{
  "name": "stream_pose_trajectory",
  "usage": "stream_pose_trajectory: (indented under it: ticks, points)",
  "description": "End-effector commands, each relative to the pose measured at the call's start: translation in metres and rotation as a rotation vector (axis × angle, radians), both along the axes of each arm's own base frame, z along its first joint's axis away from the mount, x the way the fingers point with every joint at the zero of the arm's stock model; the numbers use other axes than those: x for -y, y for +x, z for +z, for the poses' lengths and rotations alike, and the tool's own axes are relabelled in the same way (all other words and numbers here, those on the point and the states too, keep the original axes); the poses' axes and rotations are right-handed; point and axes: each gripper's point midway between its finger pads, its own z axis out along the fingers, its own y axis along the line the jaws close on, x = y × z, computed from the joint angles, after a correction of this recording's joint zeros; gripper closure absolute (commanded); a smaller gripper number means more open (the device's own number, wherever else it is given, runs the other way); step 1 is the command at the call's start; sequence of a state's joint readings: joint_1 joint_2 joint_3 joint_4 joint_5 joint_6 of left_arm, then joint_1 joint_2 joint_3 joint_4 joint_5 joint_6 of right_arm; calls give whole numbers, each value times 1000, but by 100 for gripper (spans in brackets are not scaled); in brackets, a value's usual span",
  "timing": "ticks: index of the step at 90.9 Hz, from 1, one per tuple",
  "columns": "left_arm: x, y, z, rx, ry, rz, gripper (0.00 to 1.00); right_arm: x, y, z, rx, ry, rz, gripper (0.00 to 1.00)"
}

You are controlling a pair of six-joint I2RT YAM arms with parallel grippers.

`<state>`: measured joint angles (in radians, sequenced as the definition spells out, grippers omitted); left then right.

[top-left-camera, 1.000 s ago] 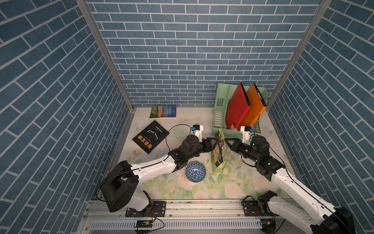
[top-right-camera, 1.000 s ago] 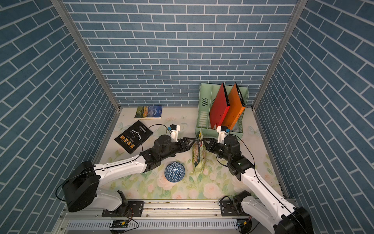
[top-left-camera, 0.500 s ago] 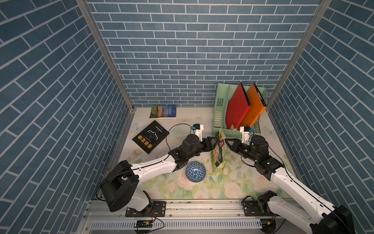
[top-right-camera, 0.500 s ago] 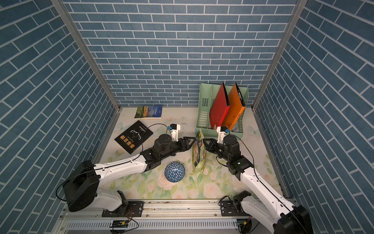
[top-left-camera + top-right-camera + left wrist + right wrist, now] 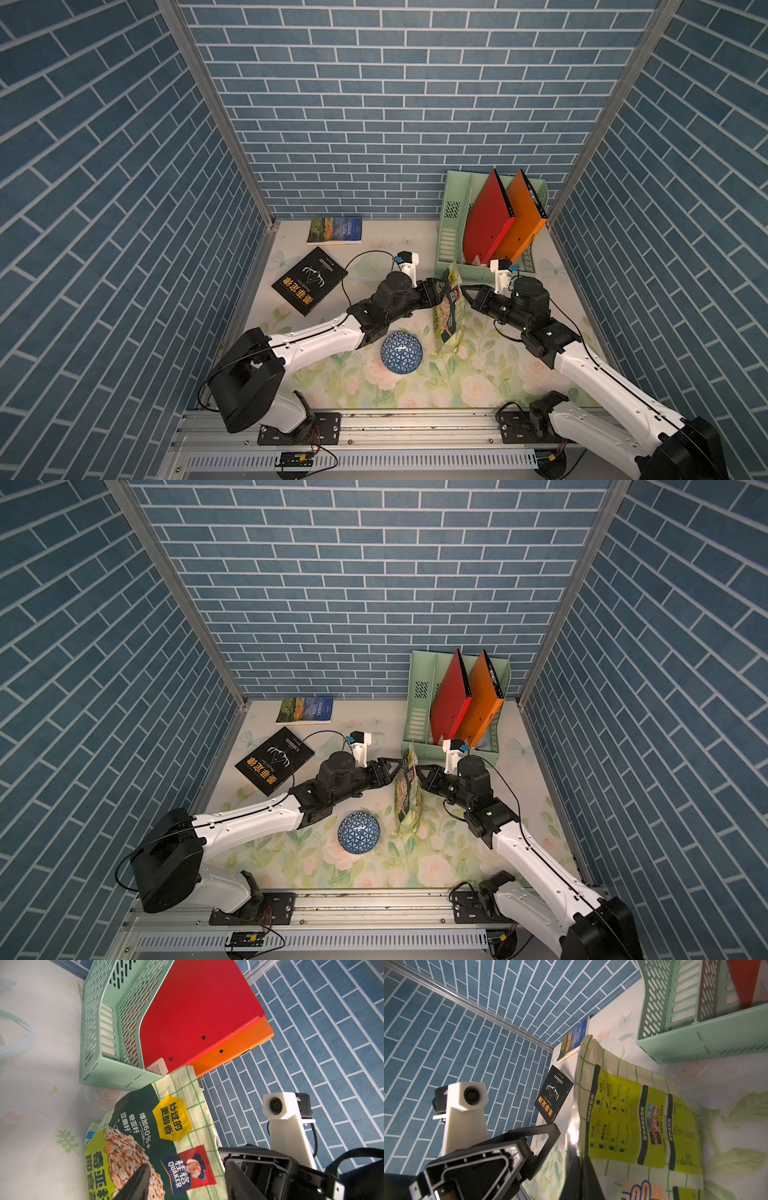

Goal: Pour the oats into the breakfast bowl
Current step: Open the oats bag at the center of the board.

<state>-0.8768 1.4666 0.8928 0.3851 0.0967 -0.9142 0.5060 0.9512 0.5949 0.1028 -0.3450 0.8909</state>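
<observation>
The oats are in a green pouch (image 5: 448, 316) (image 5: 407, 796) that stands upright mid-table, with no loose flakes in sight. In the left wrist view its printed front (image 5: 145, 1136) fills the lower middle, and the right wrist view shows its yellow-green back (image 5: 633, 1115). My right gripper (image 5: 464, 289) (image 5: 419, 769) (image 5: 577, 1160) is shut on the pouch's upper side edge. From the opposite side, my left gripper (image 5: 440, 286) (image 5: 395, 766) (image 5: 187, 1167) stands open, its fingers spread across the pouch's upper front. The breakfast bowl (image 5: 401, 353) (image 5: 359, 833), blue and white, sits in front of the pouch, left of it.
A mint file rack (image 5: 451, 232) with a red folder (image 5: 488, 220) and an orange folder (image 5: 521, 216) stands just behind the pouch. A black book (image 5: 309, 280) and a blue-covered book (image 5: 335, 230) lie at the back left. Brick-pattern walls close in on three sides.
My right gripper's jaws have closed on the pouch's edge. Both arms, the pouch and the bowl have stayed where they were.
</observation>
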Motion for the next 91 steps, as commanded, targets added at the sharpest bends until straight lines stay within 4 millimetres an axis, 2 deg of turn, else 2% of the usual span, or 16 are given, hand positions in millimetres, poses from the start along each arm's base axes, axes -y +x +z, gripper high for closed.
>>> stream_pose_trajectory:
  ticks: [1, 15, 27, 56, 68, 91]
  points:
    - [5, 1, 5, 20, 25, -10, 39, -12, -4, 8, 32, -5, 54, 98]
    - [10, 2, 0, 5, 45, -26, 42, -21, -4, 14, 40, -1, 66, 100]
    - [6, 3, 1, 9, 47, -7, 42, -25, -5, 20, 55, 12, 67, 100]
    - [11, 6, 6, 22, 30, -12, 46, -36, -4, 15, 41, -4, 85, 100]
    - [9, 11, 3, 17, 50, 12, 56, -36, -4, 15, 42, -5, 81, 100]
    - [11, 11, -8, -6, 66, 12, 64, -36, -4, 12, 34, -8, 80, 100]
